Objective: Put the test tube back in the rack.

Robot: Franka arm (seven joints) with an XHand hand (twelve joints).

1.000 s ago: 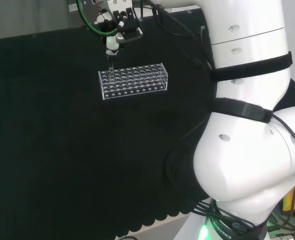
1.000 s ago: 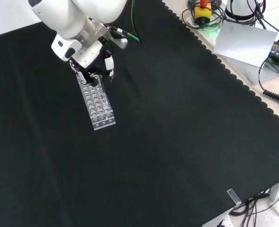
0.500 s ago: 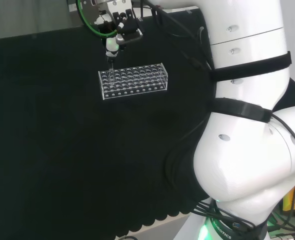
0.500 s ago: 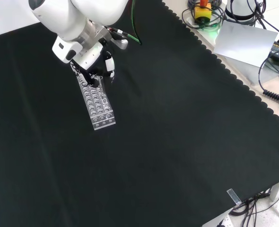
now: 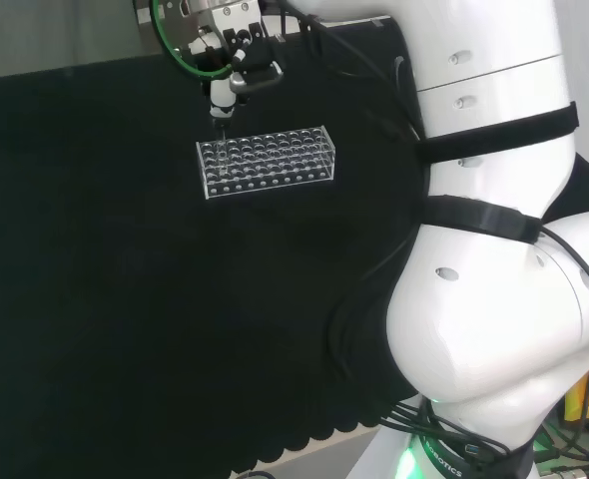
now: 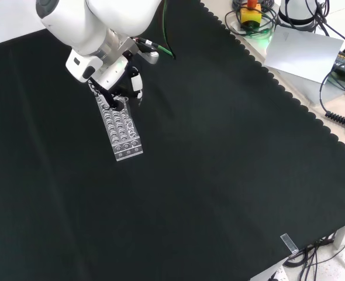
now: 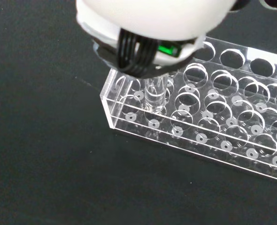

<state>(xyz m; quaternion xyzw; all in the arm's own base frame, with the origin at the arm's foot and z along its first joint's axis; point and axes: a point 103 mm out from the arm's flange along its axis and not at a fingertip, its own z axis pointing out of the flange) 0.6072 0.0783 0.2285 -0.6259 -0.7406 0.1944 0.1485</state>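
Hand point(image 5: 237, 82) pinches test tube point(image 7: 153, 96) upright, its tip entering a hole at the end of the rack point(image 5: 266, 160) on desk. Risk: tilt w/ misalignment could jam the tube or tip the rack.

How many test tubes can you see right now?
1. The single test tube stands in a hole at the end of the clear rack, right under the hand. Clear glass is hard to spot, so others may be missed.
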